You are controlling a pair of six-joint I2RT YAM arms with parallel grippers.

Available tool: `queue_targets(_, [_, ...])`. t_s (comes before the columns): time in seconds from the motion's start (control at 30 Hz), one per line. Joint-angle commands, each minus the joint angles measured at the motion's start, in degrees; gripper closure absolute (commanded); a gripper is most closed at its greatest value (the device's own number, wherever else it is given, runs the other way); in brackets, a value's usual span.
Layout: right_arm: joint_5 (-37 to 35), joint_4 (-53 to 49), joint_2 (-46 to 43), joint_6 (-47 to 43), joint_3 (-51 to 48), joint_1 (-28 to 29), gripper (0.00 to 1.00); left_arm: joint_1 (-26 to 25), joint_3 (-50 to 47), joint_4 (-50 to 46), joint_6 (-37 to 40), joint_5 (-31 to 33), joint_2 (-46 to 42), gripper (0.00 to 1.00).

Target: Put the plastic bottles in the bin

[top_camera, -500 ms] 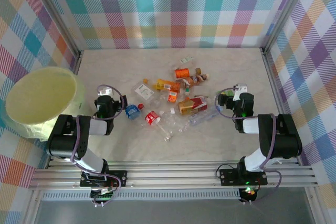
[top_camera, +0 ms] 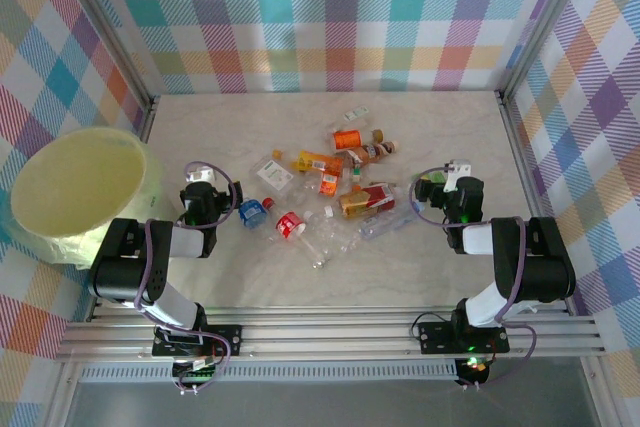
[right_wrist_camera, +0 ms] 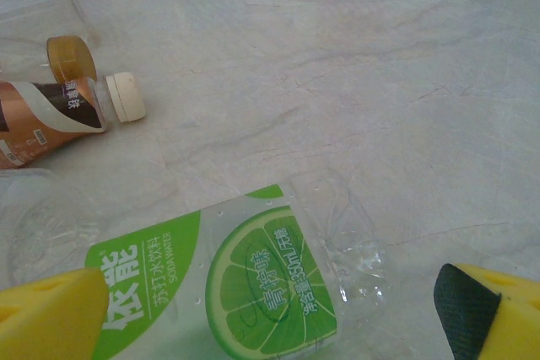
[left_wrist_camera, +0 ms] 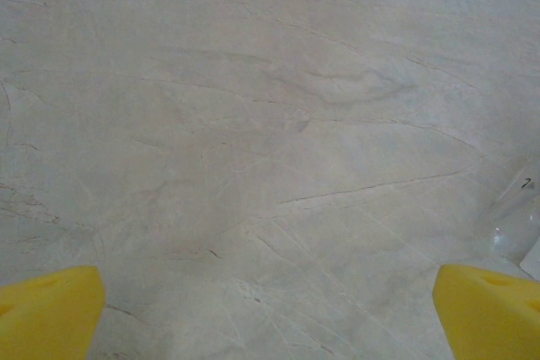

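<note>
The plastic bottles (top_camera: 330,187) lie scattered in a loose heap at the table's middle, clear and crushed, with orange, red and blue labels. The bin (top_camera: 75,192), a big pale yellow bucket, stands at the left edge. My left gripper (top_camera: 200,199) rests low between bin and heap, open over bare table (left_wrist_camera: 270,318), its yellow fingertips (left_wrist_camera: 46,309) far apart. My right gripper (top_camera: 450,195) sits right of the heap, open (right_wrist_camera: 270,318). A clear bottle with a green lime label (right_wrist_camera: 253,284) lies on the table between and ahead of its fingertips (right_wrist_camera: 51,314), not gripped.
A brown bottle with a white cap (right_wrist_camera: 59,111) lies further ahead of the right gripper. A clear bottle's edge (left_wrist_camera: 519,225) shows at the right of the left wrist view. Metal frame posts and plaid walls enclose the marble table (top_camera: 250,122).
</note>
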State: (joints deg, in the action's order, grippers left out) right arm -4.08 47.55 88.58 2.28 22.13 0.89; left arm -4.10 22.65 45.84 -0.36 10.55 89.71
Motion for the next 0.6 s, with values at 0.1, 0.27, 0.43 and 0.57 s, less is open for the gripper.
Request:
queue_targets(0.1, [-0.1,1.7,-0.6,-0.5,0.5,0.2,0.00,-0.5,0.7,1.6,0.6,0.3,-0.1,0.00])
queue_targets(0.27, [-0.1,2.1,-0.7,-0.6,0.4,0.2,0.00,-0.6,0.6,2.0,0.7,0.2,-0.4,0.00])
queue_targets(0.43, [1.8,-6.9,-6.4,-1.4,2.6,0.3,0.00,-1.0,7.0,-13.2,0.4,1.8,-4.7,0.00])
queue_targets(0.57, [-0.5,-24.6,-13.3,3.3,8.1,0.3,0.00,-3.3,11.0,-21.5,0.9,7.2,-7.4,0.00])
